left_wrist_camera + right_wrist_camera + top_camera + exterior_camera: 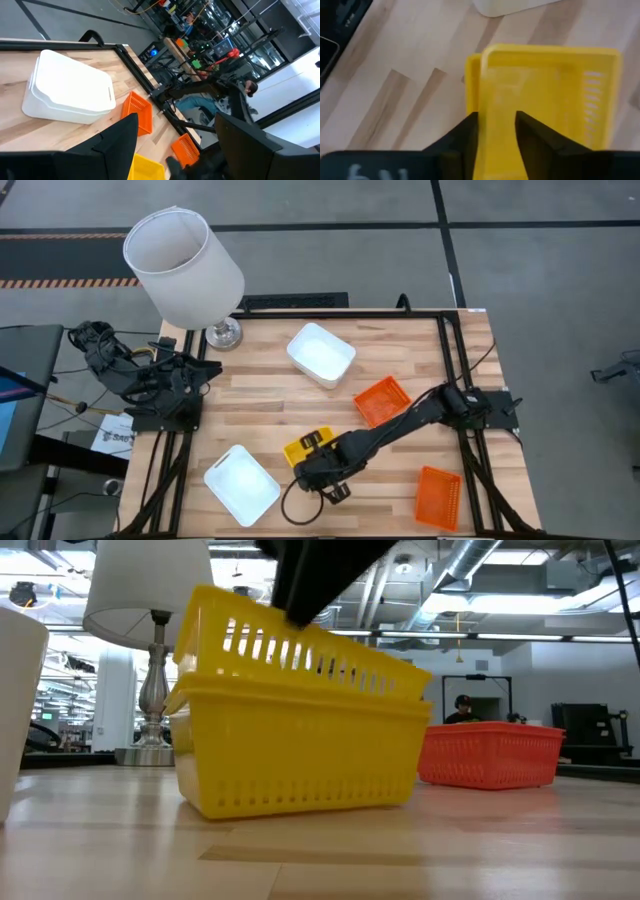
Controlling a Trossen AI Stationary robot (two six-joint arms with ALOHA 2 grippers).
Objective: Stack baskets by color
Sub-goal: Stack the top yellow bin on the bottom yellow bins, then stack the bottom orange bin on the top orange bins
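Observation:
Two yellow baskets [300, 448] sit near the table's front middle. The upper one [300, 640] lies tilted inside the lower one [300, 755], which stands on the table. My right gripper [496, 117] is open above them, its fingers on either side of the upper basket's wall. White baskets lie at the back middle [320, 353] and front left [241, 484]. Orange baskets lie right of centre [382, 400] and at the front right [438, 497]. My left gripper [175, 120] waits open over the table's left edge [200, 370]. My right gripper straddles the upper yellow basket's long front wall, one finger inside and one outside, slanting down from above. I cannot tell whether the fingers touch the wall. The basket rests tilted in the lower yellow basket.
A lamp with a large white shade [183, 265] stands at the table's back left corner. Black frame rails run along the left and right edges [450, 360]. Bare wood shows in the middle, between the white baskets.

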